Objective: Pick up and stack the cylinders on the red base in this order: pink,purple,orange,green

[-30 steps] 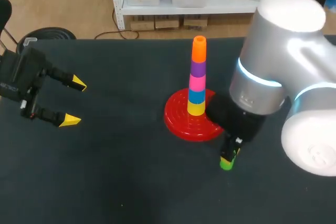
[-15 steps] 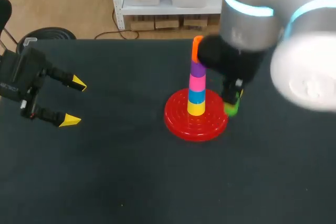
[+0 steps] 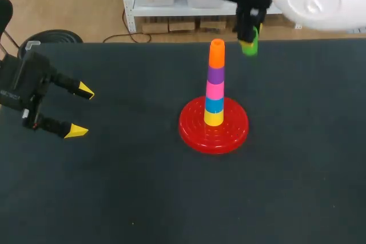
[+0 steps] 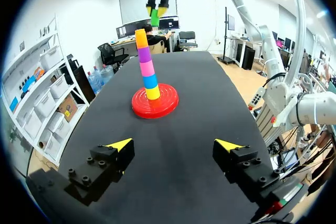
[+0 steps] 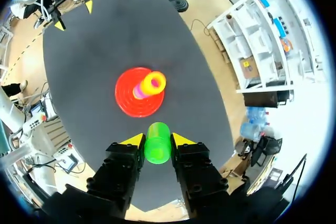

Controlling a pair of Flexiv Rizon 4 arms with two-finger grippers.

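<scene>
A red base point(image 3: 194, 132) in the middle of the table carries a stack of yellow, blue, pink point(image 3: 214, 90), purple point(image 3: 215, 75) and orange point(image 3: 217, 54) cylinders. My right gripper point(image 3: 249, 36) hangs high above the table, just right of the stack's top, shut on the green cylinder point(image 3: 249, 47). In the right wrist view the green cylinder point(image 5: 157, 142) sits between the yellow-tipped fingers, with the base point(image 5: 130, 99) and the stack below and ahead. My left gripper point(image 3: 79, 111) is open at the table's left side, well away from the stack point(image 4: 147, 66); the left gripper point(image 4: 173, 144) holds nothing.
The dark table point(image 3: 114, 187) holds nothing else that I can see besides the base and its stack.
My right arm has lifted the green cylinder from the table beside the base up to the level of the stack's top. The left arm has stayed still.
</scene>
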